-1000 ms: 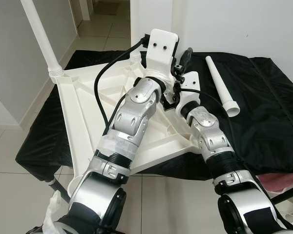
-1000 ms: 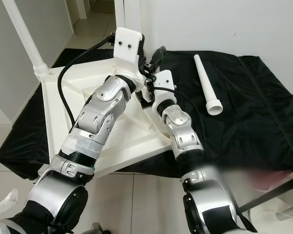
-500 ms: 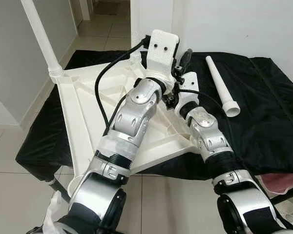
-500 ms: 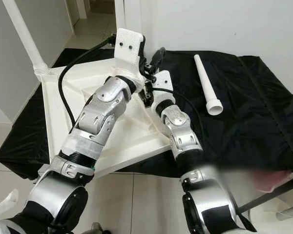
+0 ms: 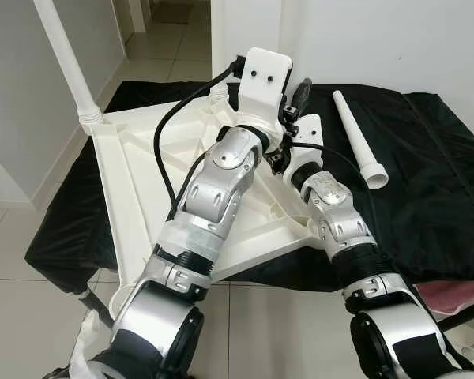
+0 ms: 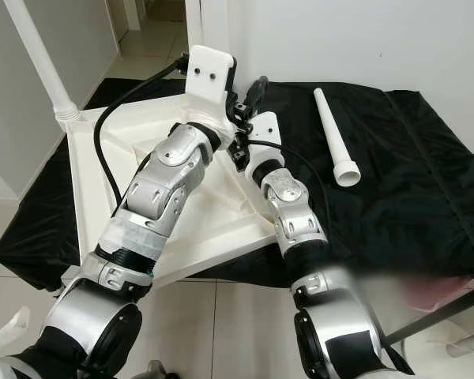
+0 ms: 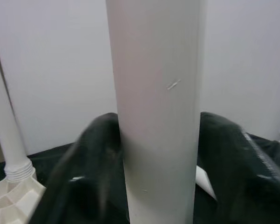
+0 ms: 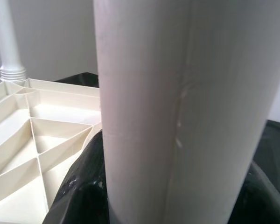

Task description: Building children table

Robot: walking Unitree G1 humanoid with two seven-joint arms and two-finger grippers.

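The white table top lies upside down, ribs up, on a black-covered table. One white leg stands screwed into its left corner. Both arms reach over the table top's right side, where their wrists meet. In the left wrist view my left gripper is shut on an upright white leg, a black finger on each side. The right gripper is shut on the same kind of leg. One black finger sticks up beside the left wrist housing.
A loose white leg lies on the black cloth to the right of the arms. A white wall stands close behind the table, with a doorway and tiled floor to the left. The cloth's right half is bare but for the loose leg.
Both wrists have stayed still over the table top's right side. The fingers stay closed on the upright leg, and the table top and loose leg have not moved.
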